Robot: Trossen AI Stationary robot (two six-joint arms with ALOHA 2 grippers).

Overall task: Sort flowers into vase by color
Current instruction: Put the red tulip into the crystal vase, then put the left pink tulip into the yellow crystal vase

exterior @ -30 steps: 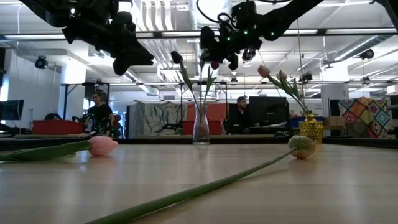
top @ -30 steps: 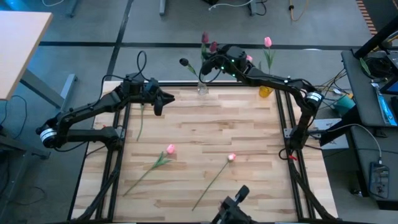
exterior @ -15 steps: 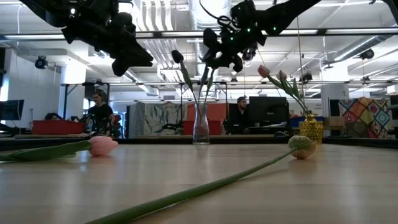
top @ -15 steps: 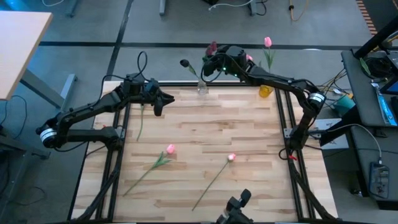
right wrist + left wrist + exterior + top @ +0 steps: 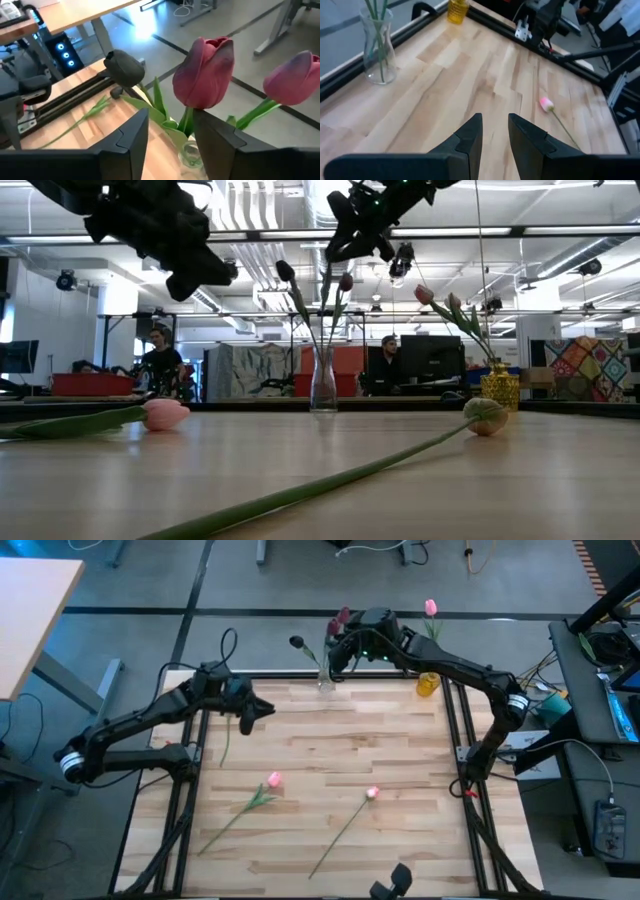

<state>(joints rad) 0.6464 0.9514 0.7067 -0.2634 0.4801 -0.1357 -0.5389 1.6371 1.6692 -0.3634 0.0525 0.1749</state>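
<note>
A clear vase at the table's far edge holds maroon tulips and a dark bud, their stems standing in it. My right gripper hovers open just above and beside these heads; one tulip shows beyond the gap between its fingers. A yellow vase holds pink tulips. Two pink tulips lie flat on the table. My left gripper hangs over the table's far left, open by a narrow gap, with nothing in it.
A loose green stem lies on the table below my left arm. A black frame rail runs along the table's edges. Bare wood spreads across the middle. People sit in the room behind.
My right gripper has let go of a maroon tulip and risen, tipping up toward level. The tulip has stayed behind, standing in the clear vase with the others.
</note>
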